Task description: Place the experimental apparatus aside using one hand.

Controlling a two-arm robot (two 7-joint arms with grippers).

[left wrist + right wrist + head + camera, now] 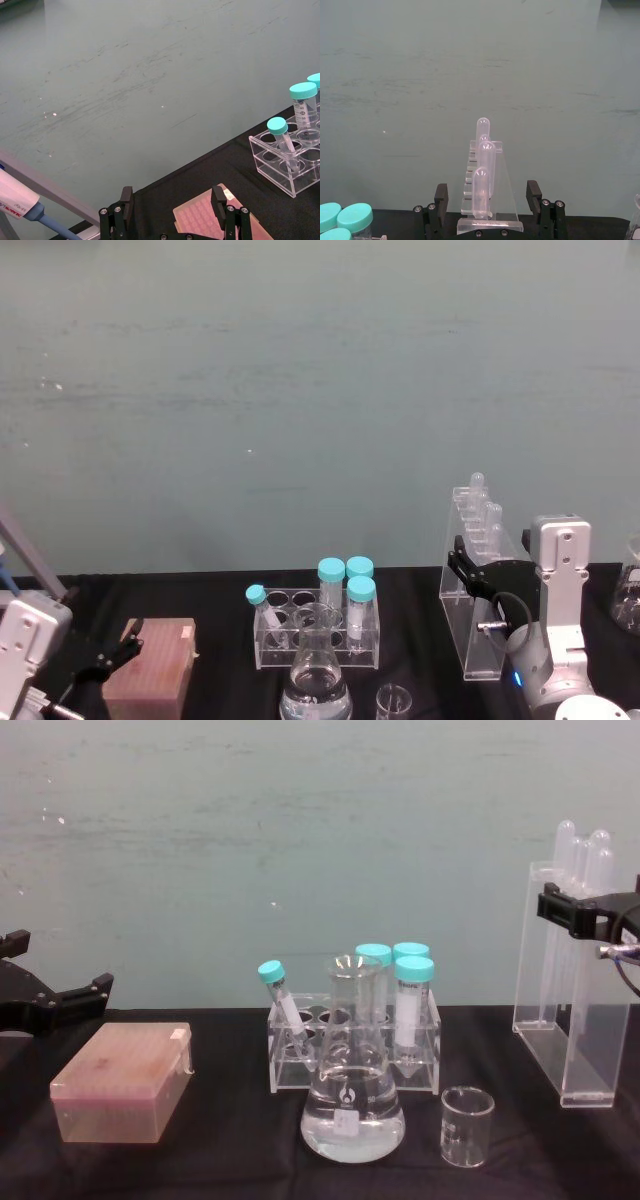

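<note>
**A:** Where is the right gripper?

**B:** The right gripper (487, 187) is on the right of the table, level with the upper part of the acrylic stand (565, 1050). Its jaws are spread. One black finger (440, 196) sits on each side of the stand, and the right wrist view shows a gap on both sides. It straddles the stand but grasps nothing.

**A:** And the stand itself?

**B:** It is upright on the black cloth (230, 1160), with its round-topped tubes (484, 150) rising above its top edge. It stands well apart from the other glassware, which is on both sides of it.

**A:** What else is there?

**B:** Near the middle, at the near side, is the conical flask (352, 1110) with clear liquid in its lower part. The small beaker (467, 1125) is just beside it on the right, not touching and empty as far as I can see. Directly behind the flask is a clear rack (285, 1072) holding four teal-capped tubes (413, 1000). The leftmost tube leans to the left and the other three are upright.

**A:** And the other arm?

**B:** The left gripper (172, 200) hangs at the far left, jaws released and empty. It is close by the pink box (125, 1080), which lies on the left of the cloth.
</note>
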